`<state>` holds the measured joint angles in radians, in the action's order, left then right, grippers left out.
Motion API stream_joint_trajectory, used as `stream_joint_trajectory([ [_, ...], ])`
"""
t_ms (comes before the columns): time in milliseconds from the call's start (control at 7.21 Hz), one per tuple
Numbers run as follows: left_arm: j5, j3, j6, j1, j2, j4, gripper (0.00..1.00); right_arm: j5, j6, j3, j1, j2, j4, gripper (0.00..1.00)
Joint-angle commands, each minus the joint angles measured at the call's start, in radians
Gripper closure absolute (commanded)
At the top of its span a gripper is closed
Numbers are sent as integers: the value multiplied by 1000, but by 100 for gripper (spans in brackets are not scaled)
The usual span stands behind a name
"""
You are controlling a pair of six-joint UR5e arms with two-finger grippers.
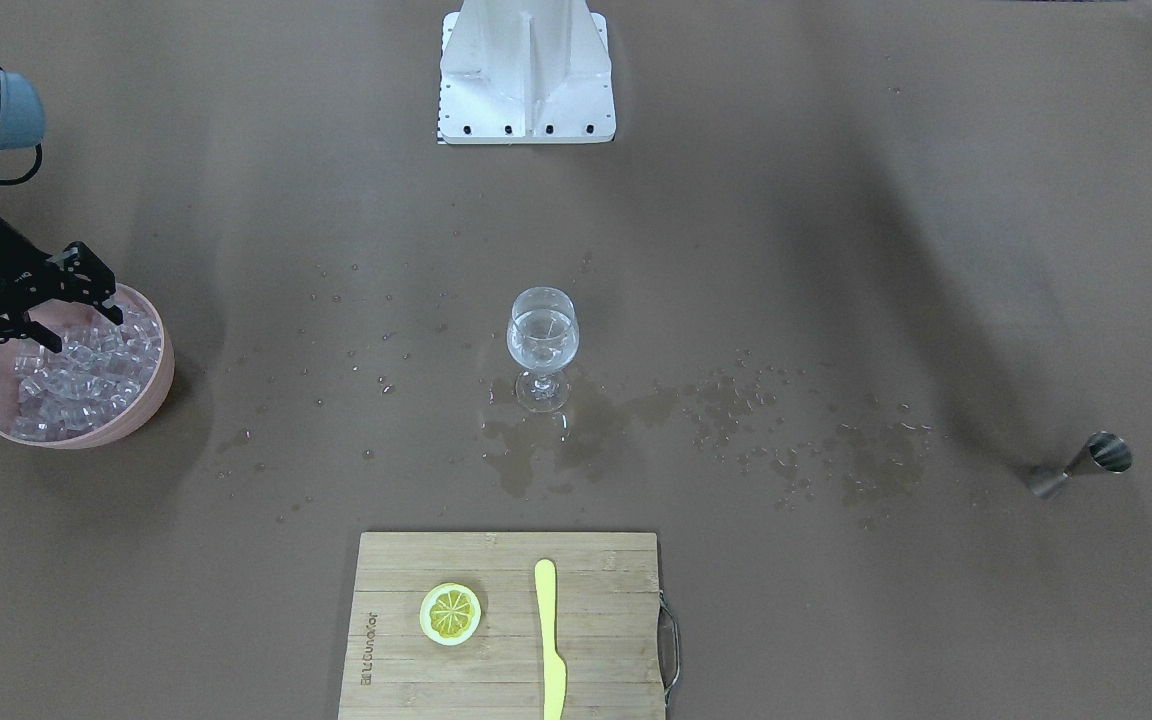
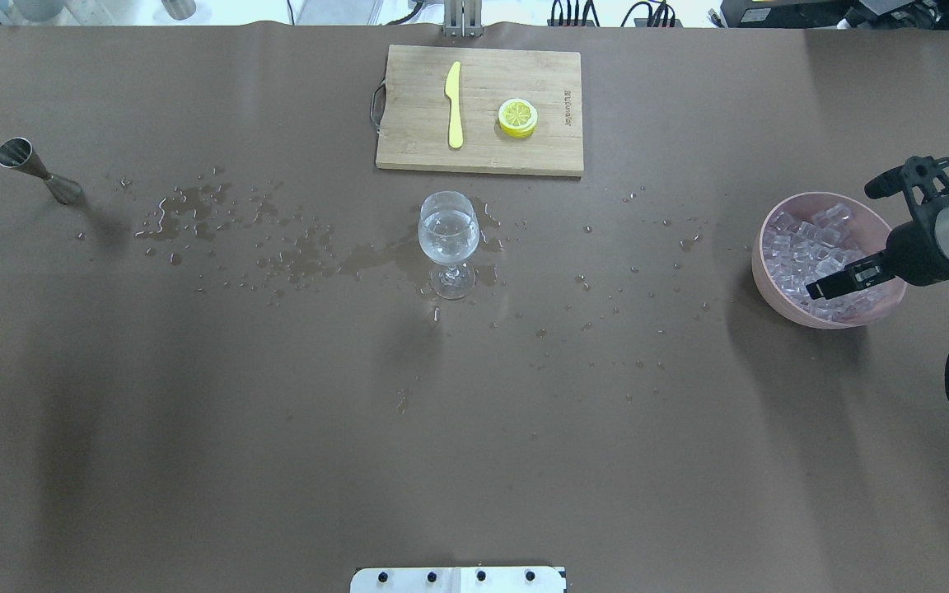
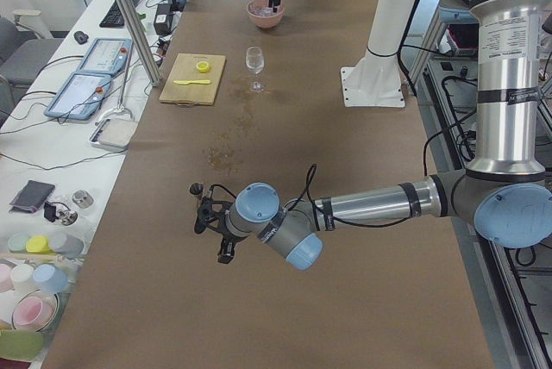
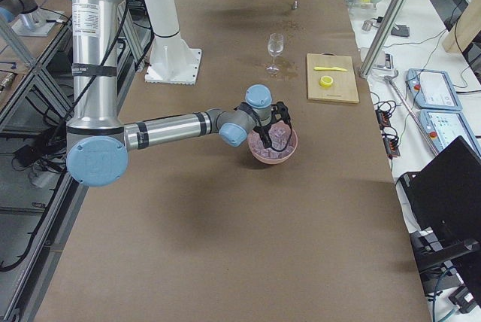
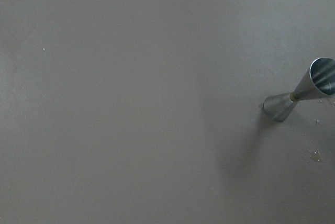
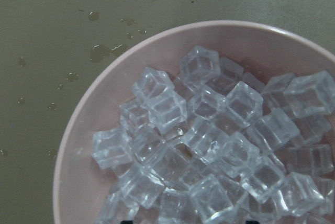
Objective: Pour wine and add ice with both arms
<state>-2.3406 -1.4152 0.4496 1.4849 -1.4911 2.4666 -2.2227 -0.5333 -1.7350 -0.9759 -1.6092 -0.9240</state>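
Observation:
A wine glass (image 1: 542,340) stands mid-table with clear wine in it; it also shows in the overhead view (image 2: 447,239). A pink bowl (image 1: 151,400) holds many clear ice cubes (image 1: 86,370). My right gripper (image 1: 84,322) is open and empty, its fingers low over the ice at the bowl's robot-side rim (image 2: 771,284). The right wrist view looks straight down on the ice (image 6: 209,145). My left gripper (image 3: 216,229) shows only in the exterior left view, near a steel jigger (image 5: 303,93); it is open.
The jigger (image 1: 1086,465) stands upright at the table's end on my left. Water drops and puddles (image 1: 736,420) lie between it and the glass. A wooden cutting board (image 1: 596,650) holds a lemon slice (image 1: 450,613) and a yellow knife (image 1: 549,640).

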Motion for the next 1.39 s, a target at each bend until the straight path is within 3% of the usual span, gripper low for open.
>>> stream_joint_trajectory([
  [0,0,4,-2,0,2,3,2,1,48,6,-20,8,-27,30],
  [277,0,5,-5,0,3,6,2,8,47,6,-21,18,-29,36],
  [1248,-2,10,-6,0,2,8,2,29,47,22,-12,22,-29,39],
])
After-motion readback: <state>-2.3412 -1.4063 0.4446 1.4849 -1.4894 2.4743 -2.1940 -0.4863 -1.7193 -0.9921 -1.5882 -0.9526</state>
